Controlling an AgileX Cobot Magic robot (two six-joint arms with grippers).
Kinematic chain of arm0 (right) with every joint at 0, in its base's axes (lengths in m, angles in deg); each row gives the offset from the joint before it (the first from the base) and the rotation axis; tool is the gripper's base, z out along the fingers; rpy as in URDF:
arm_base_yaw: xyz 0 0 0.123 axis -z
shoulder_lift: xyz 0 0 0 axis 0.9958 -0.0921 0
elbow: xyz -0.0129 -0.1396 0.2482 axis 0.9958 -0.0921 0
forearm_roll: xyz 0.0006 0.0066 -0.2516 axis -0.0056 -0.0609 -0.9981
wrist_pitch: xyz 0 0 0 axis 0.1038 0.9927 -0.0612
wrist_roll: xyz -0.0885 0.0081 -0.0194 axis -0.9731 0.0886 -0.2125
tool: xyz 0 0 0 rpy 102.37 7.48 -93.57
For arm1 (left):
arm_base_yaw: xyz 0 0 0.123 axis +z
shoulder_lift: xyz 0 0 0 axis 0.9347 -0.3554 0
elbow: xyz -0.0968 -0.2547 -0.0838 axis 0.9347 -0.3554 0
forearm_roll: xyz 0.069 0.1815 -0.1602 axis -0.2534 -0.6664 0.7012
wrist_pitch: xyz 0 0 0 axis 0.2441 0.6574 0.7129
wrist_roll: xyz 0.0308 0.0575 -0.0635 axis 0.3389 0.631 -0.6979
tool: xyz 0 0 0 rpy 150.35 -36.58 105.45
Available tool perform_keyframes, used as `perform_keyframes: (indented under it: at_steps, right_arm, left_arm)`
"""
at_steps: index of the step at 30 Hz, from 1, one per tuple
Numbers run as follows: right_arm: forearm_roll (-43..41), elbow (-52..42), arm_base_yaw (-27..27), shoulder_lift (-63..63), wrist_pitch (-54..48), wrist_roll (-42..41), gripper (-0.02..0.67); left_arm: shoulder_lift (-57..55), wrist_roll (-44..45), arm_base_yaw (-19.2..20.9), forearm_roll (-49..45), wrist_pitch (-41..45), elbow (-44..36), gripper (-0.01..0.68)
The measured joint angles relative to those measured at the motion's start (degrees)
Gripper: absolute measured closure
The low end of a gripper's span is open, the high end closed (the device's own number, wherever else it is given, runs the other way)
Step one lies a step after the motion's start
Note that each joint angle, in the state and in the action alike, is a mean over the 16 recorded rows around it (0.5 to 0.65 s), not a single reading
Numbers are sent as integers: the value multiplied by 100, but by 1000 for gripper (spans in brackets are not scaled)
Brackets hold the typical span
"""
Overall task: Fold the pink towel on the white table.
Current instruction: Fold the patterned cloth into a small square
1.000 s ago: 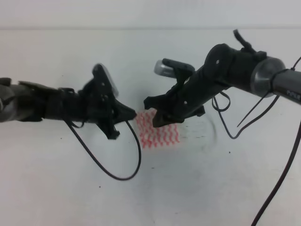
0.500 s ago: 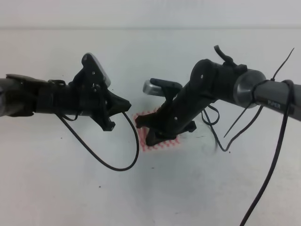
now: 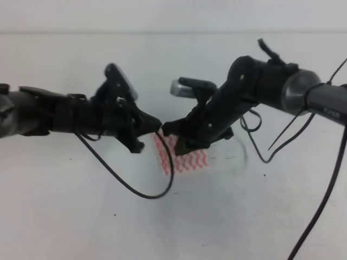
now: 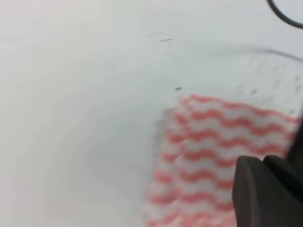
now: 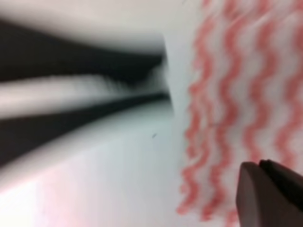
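Both arms converged at the towel's far-left corner; looks like a grasp or re-grasp for the next fold.

white table [image 3: 65, 206] carries the pink towel [image 3: 187, 160], which lies flat near the middle as a small compact patch, likely already folded at least once, though layers can't be counted from here. Left gripper [image 3: 157, 125] tip sits at the towel's upper-left corner; right gripper [image 3: 169, 129] comes in from the other side, nearly touching it over the same corner. Jaw state: can't tell for either, since the high view shows only dark tips and the wrist views are blurred. In the left wrist view, towel [image 4: 222, 156] lies flat below the finger, no cloth visibly pinched. Next move, my read: secure an edge or corner, lift it clear, and carry it across the towel without dragging the whole piece.
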State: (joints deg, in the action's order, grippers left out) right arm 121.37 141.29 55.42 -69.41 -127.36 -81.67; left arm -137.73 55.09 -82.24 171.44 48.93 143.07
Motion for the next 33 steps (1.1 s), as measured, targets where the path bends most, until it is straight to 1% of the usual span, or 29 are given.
perform_keyframes:
  at_steps: [6,11,21,33]
  right_arm:
    - [-99,1,140,104,8,24,667]
    - [-111,2,204,114,3,39,667]
    - [-123,0,213,71,13,40,667]
    - [-176,1,232,-71,88,77,667]
  left_arm:
    - [-121,-180,-325,-142,-349,0,677]
    - [-212,-355,-493,-392,-662,0,677]
    - [-259,-636,-527,-814,-1055,0,677]
    - [-211,-631,-528,-862,-1292,0,676]
